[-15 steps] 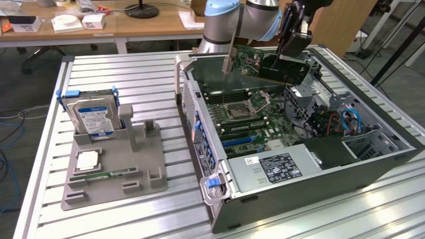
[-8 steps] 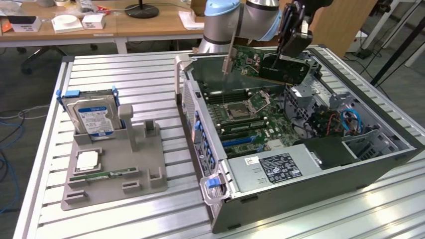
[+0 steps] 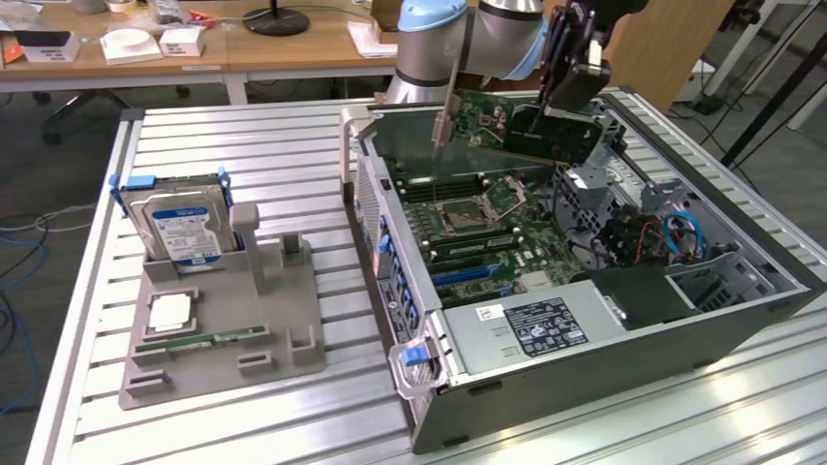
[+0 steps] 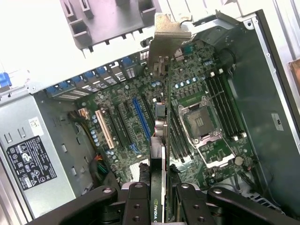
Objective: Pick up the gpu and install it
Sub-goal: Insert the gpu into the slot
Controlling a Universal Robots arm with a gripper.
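1. Overhead, the black two-pronged fingers (image 4: 159, 199) were closed on the thin green gpu card with a black cooler and silver end bracket (image 4: 161, 117), gripping its edge between them.
2. Below the fingers lay the open grey computer case (image 3: 621, 339) and its green motherboard (image 4: 197, 117).
3. Well beside them, the grey parts tray (image 3: 220, 320) sat on the slatted metal counter (image 3: 259, 145).

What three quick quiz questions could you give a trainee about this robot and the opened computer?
1. True or false: the gpu is held in the gripper above the computer case.
2. What stands upright in the grey holder on the table?
A. hard drive
B. fan
C. keyboard
3. What colour is the long slot on the motherboard?

Key: 1 true. 2 A, the hard drive. 3 blue.
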